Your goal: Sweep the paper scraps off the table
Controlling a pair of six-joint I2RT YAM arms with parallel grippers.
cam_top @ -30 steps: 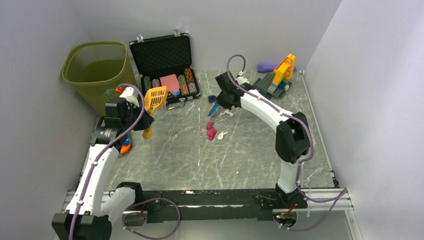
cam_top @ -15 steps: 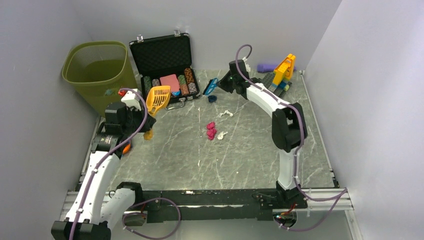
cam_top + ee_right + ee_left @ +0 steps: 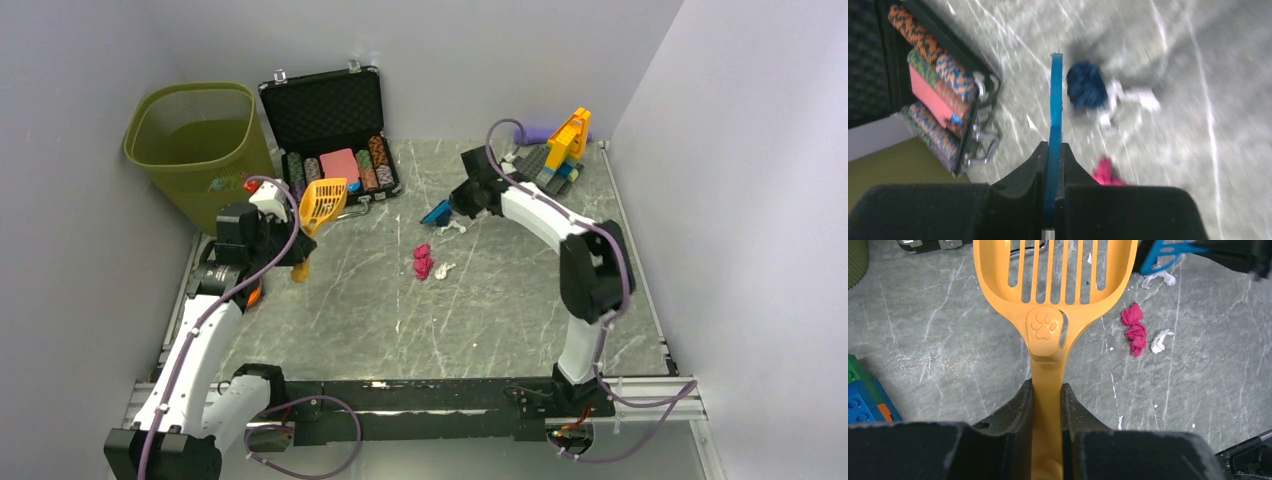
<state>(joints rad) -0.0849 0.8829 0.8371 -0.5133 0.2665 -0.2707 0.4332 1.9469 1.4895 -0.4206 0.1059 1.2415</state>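
Several paper scraps [image 3: 423,262] unswept mid-frame on table [image 3: 500,310], sweeping mostly ahead | left gripper [image 3: 1047,390] clamped on orange scoop [image 3: 1048,330] | right gripper [image 3: 1053,150] pinching blue scraper [image 3: 1055,100]

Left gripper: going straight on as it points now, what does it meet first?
The yellow scoop held in the left gripper leads. Straight on, its rim would likely meet the black chip case, just beyond it in the wrist view; height clearance is unclear. Pink paper scraps lie off its line.
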